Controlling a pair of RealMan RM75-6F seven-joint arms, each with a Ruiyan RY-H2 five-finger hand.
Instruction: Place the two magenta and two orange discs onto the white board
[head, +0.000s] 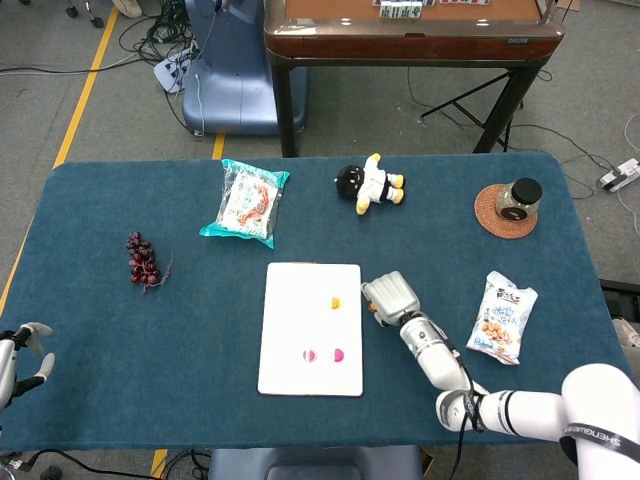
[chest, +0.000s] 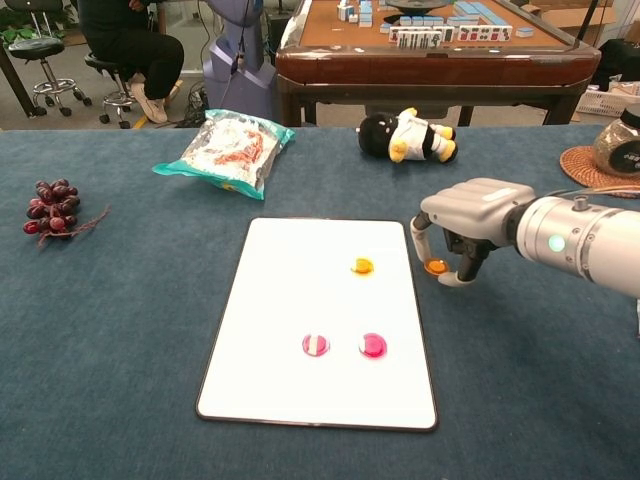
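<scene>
- Right hand (chest: 462, 225), frame centre-right: pinches an orange disc (chest: 436, 266) just right of the white board (chest: 300, 300).
- On board: second orange disc (chest: 362, 266), two magenta discs (chest: 345, 346).
- Left hand (head: 25, 350), lower left: fingers apart, holding nothing.

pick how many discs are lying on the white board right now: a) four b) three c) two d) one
b, the white board carries one orange disc and two magenta discs, while the second orange disc sits off its right edge, between the fingers of the right hand.
</scene>
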